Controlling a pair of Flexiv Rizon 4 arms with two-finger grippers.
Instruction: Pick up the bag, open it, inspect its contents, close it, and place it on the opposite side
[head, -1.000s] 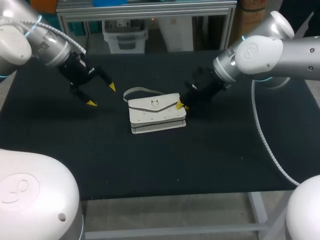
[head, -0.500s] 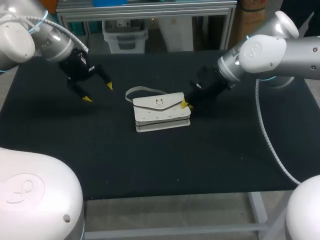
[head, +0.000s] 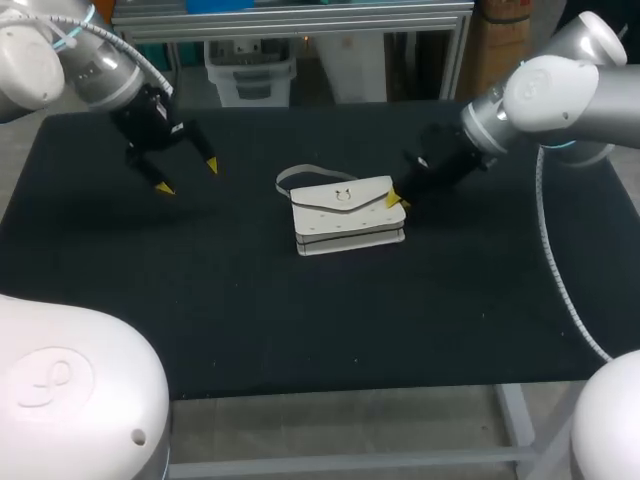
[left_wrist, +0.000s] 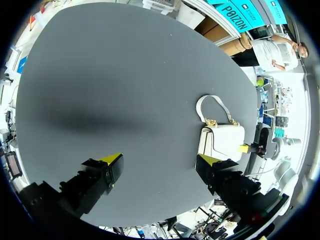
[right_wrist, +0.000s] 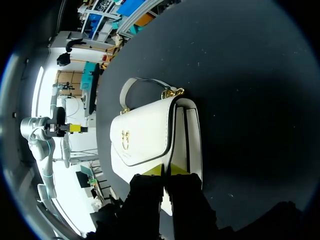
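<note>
White bag (head: 347, 215), pinched by right fingers (head: 392, 200), lies far from table (head: 300, 330) edges.

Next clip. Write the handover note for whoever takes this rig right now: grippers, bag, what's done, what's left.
Right gripper: shut on one end of the white handbag.
Left gripper: open, empty, well apart from the bag.
Bag: near the middle of the table, flap closed; seems to rest on the cloth.
Done: grasp only.
Left: lift, open, inspect, close, set down on the opposite side.
</note>
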